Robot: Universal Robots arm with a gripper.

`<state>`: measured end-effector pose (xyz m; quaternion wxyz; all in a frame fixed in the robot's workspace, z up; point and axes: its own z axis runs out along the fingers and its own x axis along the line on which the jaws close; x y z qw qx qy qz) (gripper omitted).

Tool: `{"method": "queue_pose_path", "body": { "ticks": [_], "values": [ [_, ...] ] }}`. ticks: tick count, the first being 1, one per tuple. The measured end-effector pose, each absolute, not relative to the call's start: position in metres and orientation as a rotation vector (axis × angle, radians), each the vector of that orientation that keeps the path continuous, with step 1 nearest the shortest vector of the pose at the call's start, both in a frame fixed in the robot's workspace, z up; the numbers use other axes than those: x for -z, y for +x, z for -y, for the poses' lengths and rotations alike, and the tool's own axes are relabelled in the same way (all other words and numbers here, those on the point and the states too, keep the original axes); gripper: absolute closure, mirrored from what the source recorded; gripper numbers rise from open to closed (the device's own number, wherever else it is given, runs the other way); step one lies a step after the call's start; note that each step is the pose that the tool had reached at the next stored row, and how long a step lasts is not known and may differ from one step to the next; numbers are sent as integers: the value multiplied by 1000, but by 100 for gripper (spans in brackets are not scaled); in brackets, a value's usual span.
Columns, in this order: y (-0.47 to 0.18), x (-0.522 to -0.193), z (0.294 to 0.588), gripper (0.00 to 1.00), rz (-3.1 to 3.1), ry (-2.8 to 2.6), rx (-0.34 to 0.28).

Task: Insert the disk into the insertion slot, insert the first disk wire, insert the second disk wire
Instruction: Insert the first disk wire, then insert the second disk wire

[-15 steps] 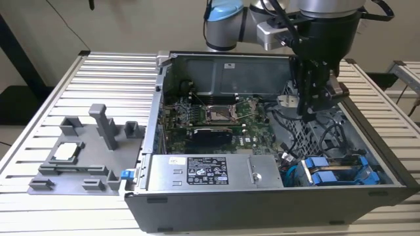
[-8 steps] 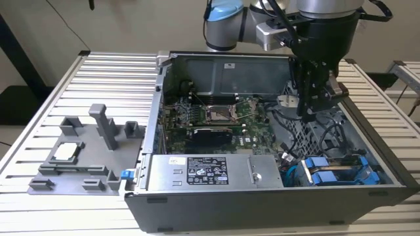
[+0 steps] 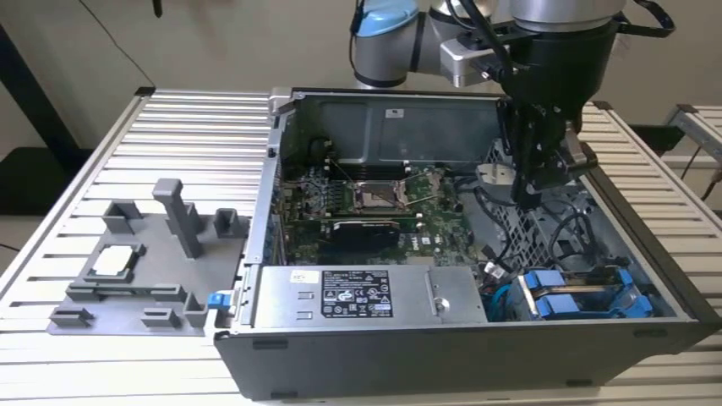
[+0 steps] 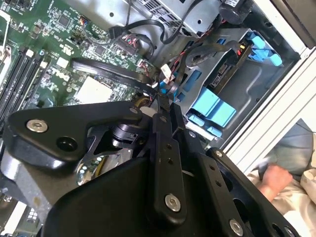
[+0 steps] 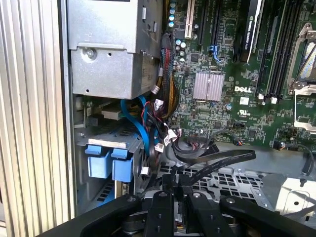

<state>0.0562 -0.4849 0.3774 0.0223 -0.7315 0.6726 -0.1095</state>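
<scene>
As I judge it, you are working at the wire stage. The disk (image 3: 560,305) is already sitting in the insertion slot (image 5: 111,142), at the near corner of the computer case (image 3: 451,355) on the exterior view's right. Its blue end tabs are facing the power supply (image 3: 355,296). An empty bay with blue tabs is just beside it, and I am not sure which pair of tabs belongs to which.

Your gripper (image 3: 533,196) is hanging down inside the case, farther back than the slot. It is over the perforated metal plate (image 5: 232,180) and just beside the motherboard (image 3: 361,199). In both wrist views its fingers (image 4: 165,148) are drawn narrow, with the tips almost together. They are ending right at the cable bundle (image 5: 158,128), where flat black cables (image 5: 217,160) and small white connectors are crowding together. I cannot tell whether the tips are pinching a cable end. Nor can I tell whether any wire is already seated in the disk.

In my judgement the next move calls for a sure grip on one connector and a path to the slot that is clear of the loose cables. It also calls for the plug to be squared to the drive's port before any push.

A person's hand (image 4: 274,180) is resting outside the case wall, so you are working with someone close by.
</scene>
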Motion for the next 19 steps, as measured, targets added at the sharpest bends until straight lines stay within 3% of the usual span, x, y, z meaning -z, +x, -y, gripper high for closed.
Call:
{"method": "queue_pose_path", "body": {
  "ticks": [19],
  "values": [
    [61,-377,495,84,-2086,-2269,335]
  ]
}}
